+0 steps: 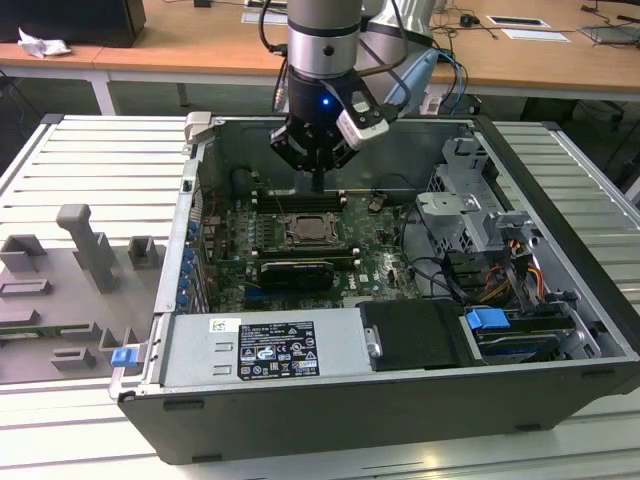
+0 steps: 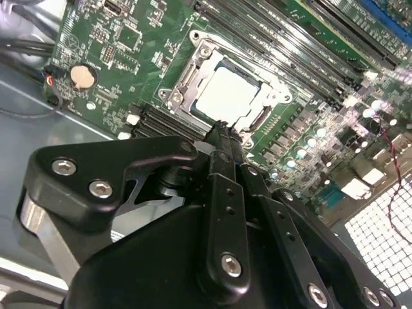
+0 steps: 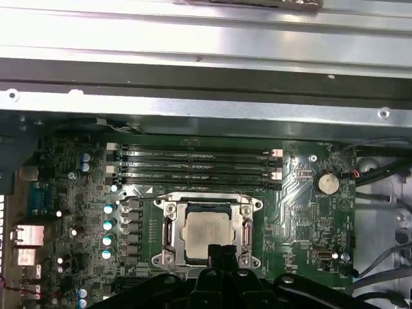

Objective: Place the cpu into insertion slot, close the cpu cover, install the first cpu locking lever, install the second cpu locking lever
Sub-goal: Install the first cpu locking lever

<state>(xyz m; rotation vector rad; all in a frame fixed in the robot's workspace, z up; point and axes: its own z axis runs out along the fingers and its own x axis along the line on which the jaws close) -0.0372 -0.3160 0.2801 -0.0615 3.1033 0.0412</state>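
Support: a pale silver ribbed metal table [image 1: 90,140], built of long parallel slats, is seen in the exterior view.
Centre: an open black and grey metal computer case [image 1: 400,410] is laid on the slats, open side turned up.
The exterior view's left: grey moulded fixture blocks [image 1: 85,250] are set on the table, near the case.

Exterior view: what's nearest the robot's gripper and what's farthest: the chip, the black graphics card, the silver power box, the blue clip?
From the gripper:
1. Chip, in its socket, just beneath the gripper.
2. Black graphics card, farther along the green board.
3. Silver power box, at the case near wall.
4. Blue clip, at the case's corner, exterior view's left.
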